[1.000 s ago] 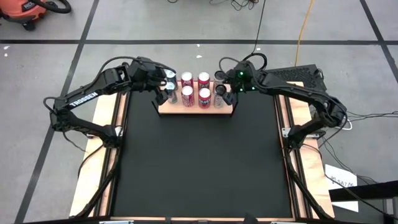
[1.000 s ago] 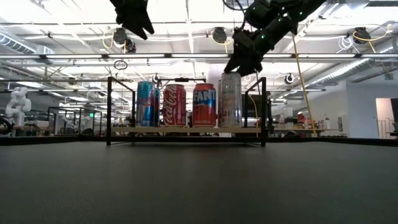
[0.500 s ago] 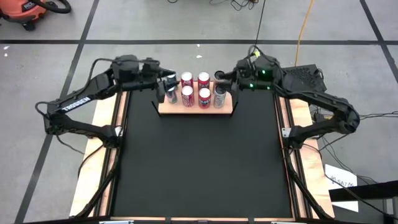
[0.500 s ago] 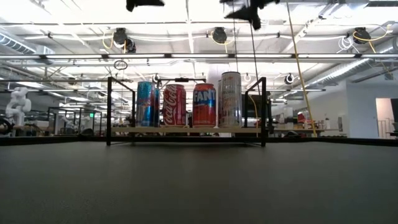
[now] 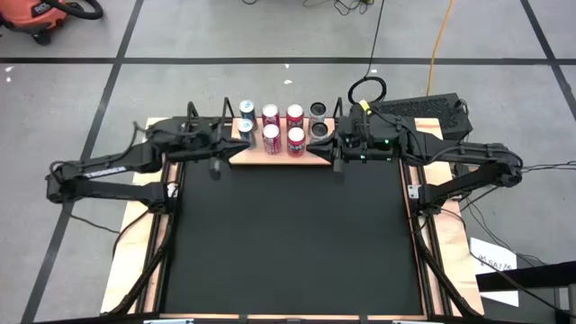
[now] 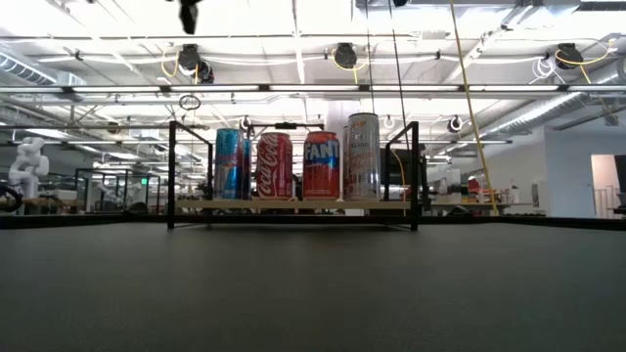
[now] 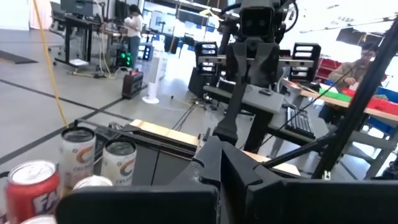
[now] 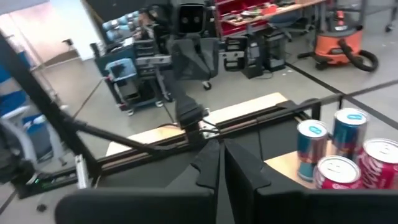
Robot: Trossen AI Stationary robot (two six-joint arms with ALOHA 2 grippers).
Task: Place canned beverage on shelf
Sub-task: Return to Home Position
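Eight cylindrical aluminium drink cans (image 5: 294,135) stand in two rows on the small light-wood shelf with black corner rods (image 5: 288,159). Left gripper (image 7: 219,155), right gripper (image 8: 221,155): closed, empty, flanking it. Step, judged: homing; next, fold arms clear.

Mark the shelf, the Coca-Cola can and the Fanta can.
shelf (image 6: 196,204), low view, front edge of the wood board, beside the cans.
Coca-Cola can (image 6: 275,166), low view, middle of its red side.
Fanta can (image 6: 321,168), low view, middle of its side, below the lettering.
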